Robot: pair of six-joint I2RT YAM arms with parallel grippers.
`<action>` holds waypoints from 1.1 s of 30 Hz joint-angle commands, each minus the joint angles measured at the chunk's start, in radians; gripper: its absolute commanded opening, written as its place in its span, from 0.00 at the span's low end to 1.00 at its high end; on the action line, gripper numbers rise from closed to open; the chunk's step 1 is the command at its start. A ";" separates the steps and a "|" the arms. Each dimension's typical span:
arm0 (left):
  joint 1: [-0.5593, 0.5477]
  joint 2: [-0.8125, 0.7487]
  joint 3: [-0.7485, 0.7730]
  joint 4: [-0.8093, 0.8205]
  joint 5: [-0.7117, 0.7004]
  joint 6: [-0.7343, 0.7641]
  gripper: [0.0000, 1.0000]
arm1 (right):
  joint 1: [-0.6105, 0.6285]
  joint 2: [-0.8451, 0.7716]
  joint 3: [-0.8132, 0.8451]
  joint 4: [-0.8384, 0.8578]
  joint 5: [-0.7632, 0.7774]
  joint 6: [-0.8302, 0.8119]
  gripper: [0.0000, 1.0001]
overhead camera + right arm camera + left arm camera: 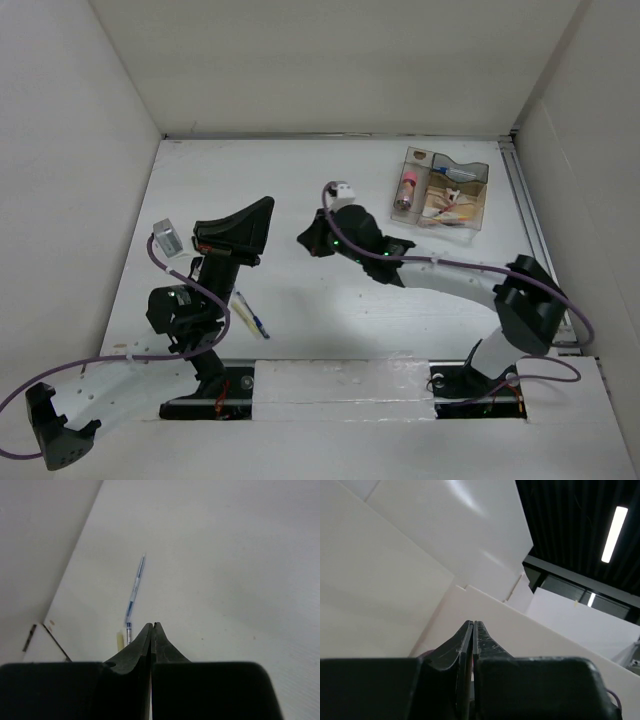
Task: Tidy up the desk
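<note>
The desk (290, 170) is a flat white tabletop walled by white panels. A blue and clear pen (253, 316) lies on it at the near left, with a small cream stick (243, 303) beside it. Both also show in the right wrist view, the pen (135, 587) just beyond my fingertips and the stick (119, 642) to its left. My right gripper (303, 238) is shut and empty, low over mid-desk and pointing left toward the pen; it also shows in the right wrist view (152, 625). My left gripper (264, 205) is shut and empty, raised and tilted up at the walls, as the left wrist view (472, 623) shows.
A clear plastic compartment tray (478, 205) stands at the back right and holds a pink tube (406, 187) and small mixed items. A metal rail (527, 205) runs along the desk's right edge. White panels wall the left, back and right sides.
</note>
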 commanded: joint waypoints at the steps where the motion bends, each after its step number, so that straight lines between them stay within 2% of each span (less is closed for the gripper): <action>1: -0.003 -0.004 -0.010 -0.046 -0.095 -0.012 0.00 | 0.110 0.138 0.177 -0.043 -0.006 -0.114 0.00; 2: -0.003 -0.008 -0.013 -0.063 -0.102 -0.018 0.00 | 0.124 0.166 0.199 -0.078 0.003 -0.120 0.00; 5: -0.003 -0.037 -0.025 -0.128 -0.161 -0.064 0.00 | 0.162 0.234 0.208 -0.021 -0.009 -0.126 0.25; 6: -0.003 -0.065 -0.036 -0.132 -0.185 -0.064 0.00 | 0.163 0.249 0.208 -0.013 -0.013 -0.128 0.38; 9: -0.012 -0.114 -0.067 -0.189 -0.248 -0.093 0.02 | 0.205 0.311 0.249 -0.049 -0.018 -0.151 0.51; 14: -0.012 -0.165 -0.101 -0.149 -0.291 -0.079 0.03 | 0.273 0.401 0.300 -0.085 -0.029 -0.166 0.51; 18: -0.012 -0.177 -0.074 -0.117 -0.271 -0.049 0.05 | 0.322 0.456 0.331 -0.108 -0.030 -0.166 0.44; 23: -0.012 -0.186 -0.073 -0.108 -0.283 -0.026 0.07 | 0.342 0.498 0.338 -0.111 -0.052 -0.157 0.41; 25: -0.012 -0.197 -0.071 -0.093 -0.279 -0.013 0.08 | 0.353 0.523 0.358 -0.131 -0.033 -0.157 0.40; 29: -0.012 -0.203 -0.068 -0.079 -0.270 -0.004 0.10 | 0.371 0.561 0.410 -0.184 0.006 -0.166 0.32; 33: -0.012 -0.188 -0.064 -0.077 -0.266 0.005 0.11 | 0.380 0.565 0.418 -0.196 0.074 -0.166 0.31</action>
